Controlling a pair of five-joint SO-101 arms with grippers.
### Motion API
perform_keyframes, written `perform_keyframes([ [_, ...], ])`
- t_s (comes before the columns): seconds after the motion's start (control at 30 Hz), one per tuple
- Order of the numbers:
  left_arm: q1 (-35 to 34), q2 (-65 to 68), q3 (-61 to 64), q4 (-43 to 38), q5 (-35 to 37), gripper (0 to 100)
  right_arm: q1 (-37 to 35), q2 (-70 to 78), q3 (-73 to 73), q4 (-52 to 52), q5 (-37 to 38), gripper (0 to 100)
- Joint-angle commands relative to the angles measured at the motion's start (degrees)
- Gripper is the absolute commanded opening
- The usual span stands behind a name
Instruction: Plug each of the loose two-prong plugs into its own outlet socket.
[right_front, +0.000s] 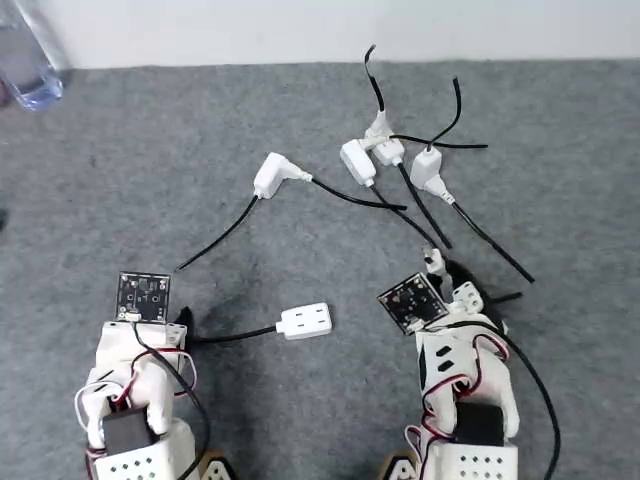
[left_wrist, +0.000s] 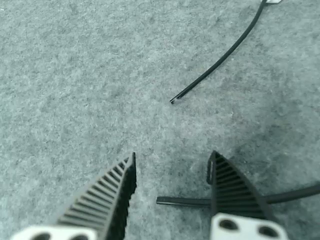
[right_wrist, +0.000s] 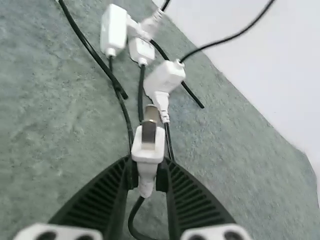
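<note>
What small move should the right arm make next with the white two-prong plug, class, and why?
Probably carry the white two-prong plug toward the white outlet block lying on the grey felt mat between the arms. The right gripper is already shut on the plug's body with the prongs pointing away from it, and nothing appears to be plugged into the block.

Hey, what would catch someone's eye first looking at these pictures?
The right end effector grips a white plug, prongs toward a tangle of white plugs and black cords at the far side of the grey mat. A white outlet block lies near the open left end effector.
</note>
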Motion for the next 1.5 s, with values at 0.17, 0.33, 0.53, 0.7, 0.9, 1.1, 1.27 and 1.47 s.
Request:
perform_keyframes([
  [0.17,0.0,-0.7,-0.31,0.35,-0.35,22,-0.4,-0.84,0.7,2.59,-0.18,20.1],
  [0.33,0.0,-0.7,-0.31,0.26,-0.35,22,-0.4,-0.92,0.7,2.59,-0.18,23.4],
  [0.53,0.0,-0.7,-0.31,0.09,-0.35,22,-1.71,-0.84,0.7,6.99,2.81,29.4],
  [0.7,0.0,-0.79,-0.31,-0.09,-0.53,22,-11.38,-0.92,-0.18,17.36,13.1,41.8],
  [0.9,0.0,-0.79,-0.31,-0.97,-0.35,22,-18.15,-0.92,-8.18,24.04,13.36,42.1],
  [1.1,0.0,-0.79,-0.31,-0.97,-0.35,22,-11.12,-0.57,-10.73,16.4,13.36,42.0],
  [1.27,0.0,-0.7,-0.31,-0.88,-0.35,22,-4.09,1.54,-3.34,0.22,13.45,42.0],
  [1.47,0.0,-0.7,-0.31,-0.79,-0.35,22,-4.09,7.69,-1.58,-4.79,10.37,42.0],
])
